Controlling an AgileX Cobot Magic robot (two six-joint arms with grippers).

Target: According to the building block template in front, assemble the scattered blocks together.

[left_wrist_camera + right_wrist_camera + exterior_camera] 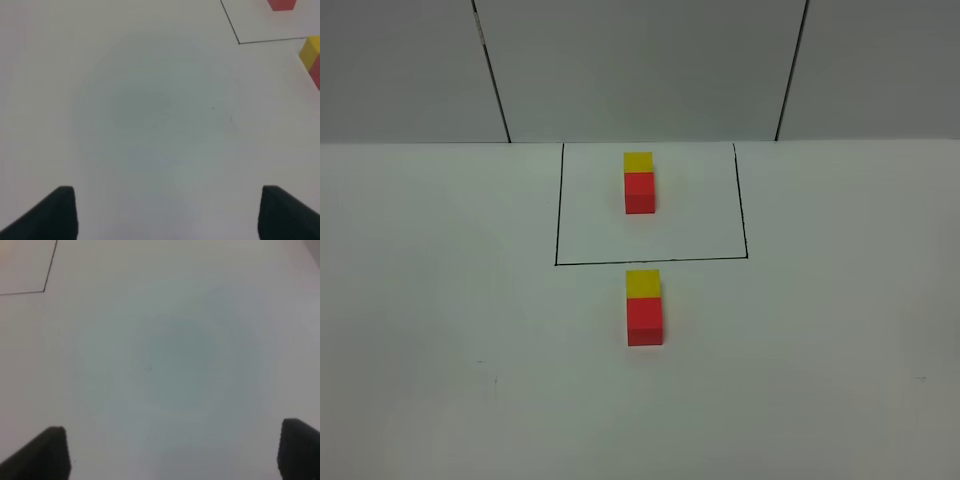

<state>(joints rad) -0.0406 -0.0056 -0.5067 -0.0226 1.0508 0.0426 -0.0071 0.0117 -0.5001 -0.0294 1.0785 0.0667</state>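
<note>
- The left tool hangs over bare white bench on the left side, its two dark fingertips spread wide apart with nothing between them.
- From that wrist camera a corner of the black outline shows, along with a sliver of a yellow cube sitting outside the line and a bit of red block inside it.
- Neither arm appears in the high camera's view.
- Toward the far edge of the bench, about midway across, a thin black-line rectangle is drawn on the surface.
- Inside that frame sits the building block template: a yellow cube on the far side touching a red cube on the near side, placed in the far half of the frame.
- Just outside the frame's near line, in the middle of the bench, the scattered blocks stand joined: the yellow one towards the frame, touching the red one towards the near edge.
- That pair lines up with the template and follows the same colour order.
- The right tool hovers over plain bench on the right side, its fingertips set far apart and gripping nothing.
- Its camera catches only one corner of the black line; no block is visible there.
</note>
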